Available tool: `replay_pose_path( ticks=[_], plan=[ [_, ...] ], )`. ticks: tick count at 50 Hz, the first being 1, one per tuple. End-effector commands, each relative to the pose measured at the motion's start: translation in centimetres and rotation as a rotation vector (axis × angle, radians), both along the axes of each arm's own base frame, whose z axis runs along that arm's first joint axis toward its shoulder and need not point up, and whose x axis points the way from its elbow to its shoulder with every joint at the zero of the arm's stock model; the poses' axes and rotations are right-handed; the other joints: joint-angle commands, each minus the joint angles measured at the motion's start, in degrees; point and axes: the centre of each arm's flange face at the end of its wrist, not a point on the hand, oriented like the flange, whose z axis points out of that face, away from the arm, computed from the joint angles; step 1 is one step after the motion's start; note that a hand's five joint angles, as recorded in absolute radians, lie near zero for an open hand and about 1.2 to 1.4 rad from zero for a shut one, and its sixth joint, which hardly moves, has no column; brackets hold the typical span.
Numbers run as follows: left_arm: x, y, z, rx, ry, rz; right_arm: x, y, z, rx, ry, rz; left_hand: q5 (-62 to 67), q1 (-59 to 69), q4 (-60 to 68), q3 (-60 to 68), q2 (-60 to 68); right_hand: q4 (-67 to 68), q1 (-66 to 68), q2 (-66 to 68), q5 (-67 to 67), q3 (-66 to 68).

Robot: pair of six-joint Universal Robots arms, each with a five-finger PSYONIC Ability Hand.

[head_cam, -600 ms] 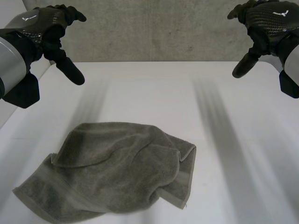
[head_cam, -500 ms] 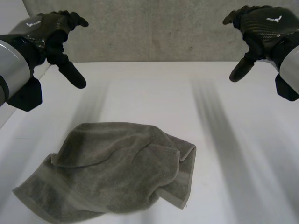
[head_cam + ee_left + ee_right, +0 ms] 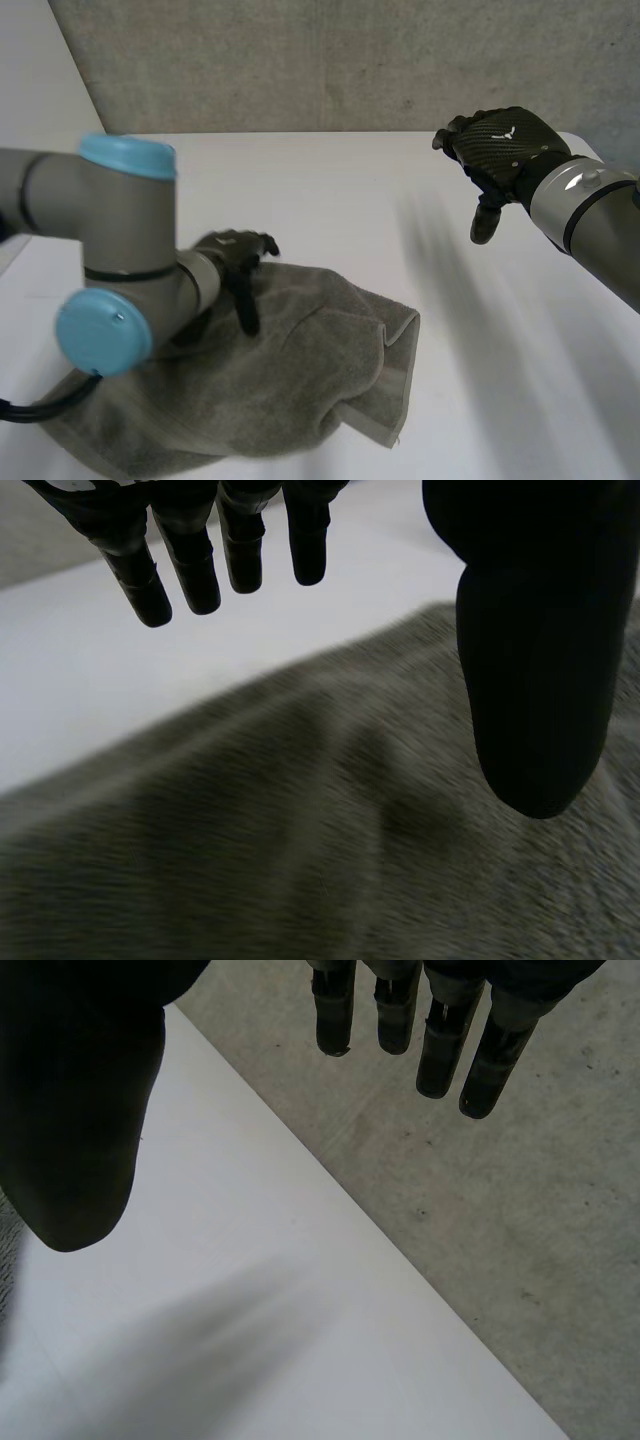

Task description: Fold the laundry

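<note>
A crumpled grey-green towel lies on the white table, toward its front left. My left hand hovers over the towel's far left part, fingers relaxed and pointing down, holding nothing. In the left wrist view its fingers and thumb hang spread above the towel, apart from the cloth. My right hand is up in the air over the table's far right, well away from the towel. Its fingers and thumb are straight and spread above the table's far edge.
A grey concrete wall rises behind the table. My left arm's elbow, with its light-blue caps, stands over the towel's left side and hides part of it. Bare tabletop stretches to the right of the towel.
My left arm has swung down and forward, bringing its hand from high at the far left to just over the towel. My right hand has dropped lower and moved inward.
</note>
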Motion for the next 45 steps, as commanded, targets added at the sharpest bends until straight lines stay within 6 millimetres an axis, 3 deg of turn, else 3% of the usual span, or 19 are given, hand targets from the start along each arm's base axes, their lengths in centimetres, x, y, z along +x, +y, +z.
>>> replay_pose_path(
  ticks=[1,5,10,16,19,21,22,23,24,26,27,29,31,38,40,41,43,44,45],
  plan=[
    [-2.1,1.9,-2.2,-0.004,0.011,-0.082,0.0,0.1,-0.3,0.008,0.002,0.001,11.47,11.54,11.71,11.48,11.49,-4.74,-1.83,-2.85,-3.41,-3.18],
    [-2.5,2.4,-2.5,-0.021,0.021,-0.098,0.0,0.1,-0.4,0.011,0.006,0.002,28.50,28.56,28.73,28.51,28.52,-4.74,-1.83,-2.85,-3.41,-3.18],
    [-2.8,2.9,-3.1,-0.039,0.030,-0.119,-0.1,0.1,-0.4,0.012,0.006,0.002,66.10,66.16,66.33,66.11,66.12,-4.74,-1.83,-2.85,-3.41,-3.18],
    [-3.2,3.3,-2.5,-0.047,0.049,-0.145,-0.1,0.2,-0.5,0.015,0.009,0.002,66.16,66.22,66.39,66.17,66.18,-4.74,-1.83,-2.85,-3.41,-3.18],
    [-3.7,3.6,0.6,-0.118,0.102,-0.165,-0.1,0.2,-0.4,0.012,0.008,0.002,66.16,66.22,66.39,66.17,66.18,-4.74,-1.83,-2.85,-3.41,-3.18],
    [-4.3,4.3,5.9,-0.235,0.193,-0.203,-0.1,0.2,-0.3,0.010,0.007,0.000,66.16,66.22,66.39,66.17,66.18,-4.74,-1.83,-2.85,-3.41,-3.18],
    [-4.3,4.3,5.9,-0.236,0.193,-0.203,-0.1,0.2,-0.3,0.009,0.007,0.000,66.16,66.22,66.39,66.17,66.18,-4.74,-1.83,-2.85,-3.41,-3.18],
    [-4.6,5.0,9.3,-0.309,0.258,-0.237,-0.1,0.2,-0.1,0.005,0.004,0.000,66.16,66.22,66.39,66.17,66.18,-4.74,-1.83,-2.85,-3.41,-3.18],
    [-4.6,5.0,9.3,-0.310,0.259,-0.237,-0.1,0.2,-0.1,0.005,0.004,0.000,66.16,66.22,66.39,66.17,66.18,-4.74,-1.83,-2.85,-3.41,-3.18],
    [-4.3,6.7,16.7,-0.470,0.398,-0.317,-0.3,0.2,0.0,0.003,0.001,-0.003,66.16,66.22,66.39,66.17,66.18,-4.74,-1.83,-2.85,-3.41,-3.18],
    [-4.3,6.7,16.7,-0.471,0.399,-0.317,-0.3,0.2,0.0,0.003,0.001,-0.003,66.16,66.22,66.39,66.17,66.18,-4.74,-1.83,-2.85,-3.41,-3.18],
    [-3.2,8.4,22.1,-0.585,0.488,-0.394,-0.3,0.2,0.1,0.001,-0.002,-0.005,66.16,66.22,66.39,66.17,66.18,-4.74,-1.83,-2.85,-3.41,-3.18],
    [-2.6,8.7,23.5,-0.613,0.504,-0.420,-0.5,0.2,0.4,-0.007,-0.008,-0.010,66.16,66.22,66.39,66.17,66.18,-4.74,-1.83,-2.85,-3.41,-3.18],
    [1.5,3.0,21.9,-0.560,0.425,-0.341,-0.6,0.2,0.7,-0.016,-0.012,-0.009,66.16,66.22,66.39,66.17,66.18,-4.74,-1.83,-2.85,-3.41,-3.18],
    [3.2,-0.3,17.7,-0.437,0.374,-0.271,-0.5,0.3,0.8,-0.017,-0.013,-0.004,66.16,66.22,66.39,66.17,66.18,-4.74,-1.83,-2.85,-3.41,-3.18],
    [3.2,-0.3,17.6,-0.436,0.374,-0.270,-0.5,0.3,0.8,-0.017,-0.013,-0.004,66.16,66.22,66.39,66.17,66.18,-4.74,-1.83,-2.85,-3.41,-3.18],
    [3.3,-2.4,12.6,-0.305,0.334,-0.237,-0.3,0.4,0.7,-0.016,-0.012,0.000,66.16,66.22,66.39,66.17,66.18,-4.74,-1.83,-2.85,-3.41,-3.18],
    [3.3,-2.4,12.6,-0.304,0.334,-0.237,-0.3,0.4,0.7,-0.016,-0.012,0.000,66.16,66.22,66.39,66.17,66.18,-4.74,-1.83,-2.85,-3.41,-3.18],
    [3.3,-3.4,10.2,-0.256,0.319,-0.218,-0.2,0.5,0.6,-0.013,-0.011,0.003,66.16,66.22,66.39,66.17,66.18,-4.74,-1.83,-2.85,-3.41,-3.18]
  ],
)
